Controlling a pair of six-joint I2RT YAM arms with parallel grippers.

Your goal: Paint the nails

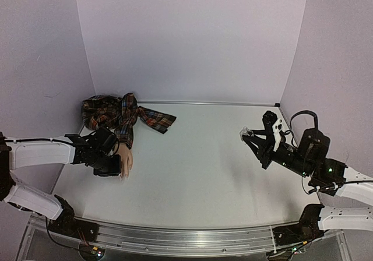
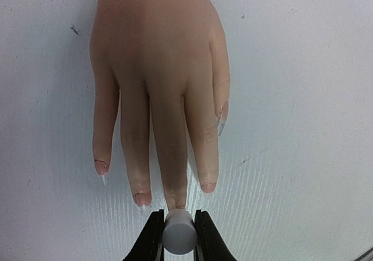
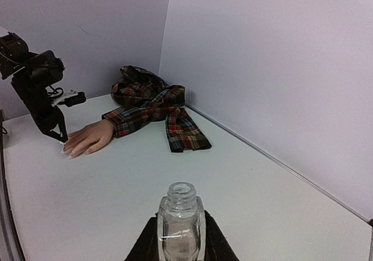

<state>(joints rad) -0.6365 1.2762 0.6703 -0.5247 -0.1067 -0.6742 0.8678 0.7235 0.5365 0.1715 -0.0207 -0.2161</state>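
Note:
The flesh-coloured mannequin hand lies palm down, fingers towards the table's near edge, at the left of the top view, its plaid sleeve bunched behind it. Pale nails show on the index finger, ring finger and little finger. My left gripper is shut on a white cap held right at the middle fingertip, hiding that nail; no brush shows. My right gripper is shut on an open clear bottle, held upright at the right, far from the hand.
Pale walls close the table at the back and both sides. A metal rail runs along the near edge. In the right wrist view the left arm stands over the hand, and the plaid cloth lies by the corner.

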